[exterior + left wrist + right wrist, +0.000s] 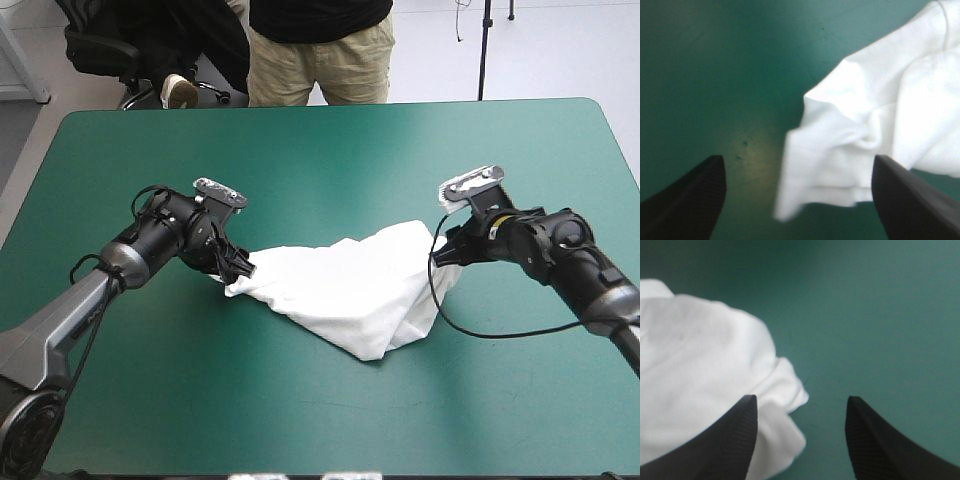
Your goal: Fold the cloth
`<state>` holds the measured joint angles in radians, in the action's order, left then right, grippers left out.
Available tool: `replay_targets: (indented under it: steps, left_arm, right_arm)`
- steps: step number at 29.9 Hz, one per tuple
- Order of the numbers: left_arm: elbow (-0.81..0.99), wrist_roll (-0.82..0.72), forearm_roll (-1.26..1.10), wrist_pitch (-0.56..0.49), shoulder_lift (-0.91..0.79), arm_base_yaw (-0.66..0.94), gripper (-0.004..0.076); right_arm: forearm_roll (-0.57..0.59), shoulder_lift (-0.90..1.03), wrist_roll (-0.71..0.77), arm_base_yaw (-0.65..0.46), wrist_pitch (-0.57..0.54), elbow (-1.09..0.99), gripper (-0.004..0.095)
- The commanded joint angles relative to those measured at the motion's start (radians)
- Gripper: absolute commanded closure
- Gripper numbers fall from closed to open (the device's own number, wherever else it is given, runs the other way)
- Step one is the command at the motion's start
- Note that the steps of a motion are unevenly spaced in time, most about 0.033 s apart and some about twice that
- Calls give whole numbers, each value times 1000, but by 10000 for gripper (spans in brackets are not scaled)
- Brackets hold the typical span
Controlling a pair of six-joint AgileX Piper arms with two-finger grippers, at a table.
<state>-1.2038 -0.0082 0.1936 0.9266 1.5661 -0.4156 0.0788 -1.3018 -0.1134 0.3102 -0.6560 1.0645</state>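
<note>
While unheld, T-shirt point(340, 285): crumpled on desk point(300, 150).
Left hand point(797, 159): wide, around one corner.
Right hand point(802, 398): half open, at opposite edge.
Risk: pinching bunched layers, skewing fold.

Only a teal-green cover point(320, 150), spread flat over the table point(330, 102) from edge to edge. Rounded at both far corners. Paler toward the far edge, darker toward the near one. Flecked with a few tiny dark specks point(744, 144), seen in the left wrist view, beside a faint glare.
</note>
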Motion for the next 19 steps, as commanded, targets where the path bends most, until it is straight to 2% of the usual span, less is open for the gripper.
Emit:
replay_targets:
  steps: [1, 7, 12, 16, 19]
  left_arm:
    - [-52, 0, 15, 5, -133, -2, 169]
    - [-52, 8, -23, 67, -320, -2, 179]
    - [-43, 48, -147, 151, -448, -2, 192]
    - [17, 165, -324, 158, -510, -4, 220]
    - [106, 331, -451, 143, -528, -4, 244]
  right_arm:
    - [55, 141, 14, -10, -6, 79, 391]
    - [43, 329, 14, -10, -145, 105, 391]
    - [-33, 454, 14, -8, -266, 103, 417]
    - [-143, 523, 3, -8, -357, 102, 471]
    - [-178, 558, 3, -8, -372, 77, 490]
